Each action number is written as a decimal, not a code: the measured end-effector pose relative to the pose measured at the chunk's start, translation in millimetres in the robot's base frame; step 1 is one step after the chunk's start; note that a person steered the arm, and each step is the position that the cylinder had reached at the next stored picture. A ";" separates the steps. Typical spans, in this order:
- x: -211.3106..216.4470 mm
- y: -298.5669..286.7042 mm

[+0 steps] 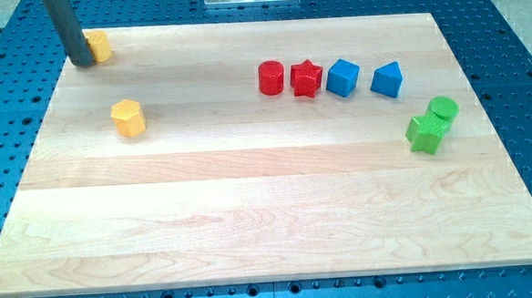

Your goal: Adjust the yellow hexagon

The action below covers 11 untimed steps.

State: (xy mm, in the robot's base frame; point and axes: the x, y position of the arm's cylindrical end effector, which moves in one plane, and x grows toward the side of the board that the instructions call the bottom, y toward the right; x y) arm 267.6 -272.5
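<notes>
blue pegboard all around, with a pale wooden board (269,213) sitting on it as the work surface. no pincer on this rig at all, so nothing to call released or clenched, it's just a dark rod, and my tip (83,63) is down at the board's far left corner near the view's top.

right against the tip on its right side is a yellow block (100,45), partly hidden by the rod, so i can't make out its shape for sure. lower down and a bit to the right sits a second yellow block, the yellow hexagon (128,118), standing alone and well apart from the tip. i'm reading that one as the task's block since its faceted sides show clearly, but honestly the corner one could be a hexagon too.

everything else is off on the view's right: a red cylinder (271,77), red star (306,78), blue cube (343,77) and a blue wedge-ish block (387,80) in a row, then a green cylinder (444,109) touching a green block (427,132).

what could go wrong, imo: the corner yellow block is sitting right at the board's edge, so any nudge up or left probably shoves it off onto the pegboard. also if the tip heads for the hexagon off-centre, it'll likely spin or skid sideways instead of moving straight.
</notes>
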 end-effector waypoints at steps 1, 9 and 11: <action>2.7 13.1; 230.3 195.8; 204.4 137.4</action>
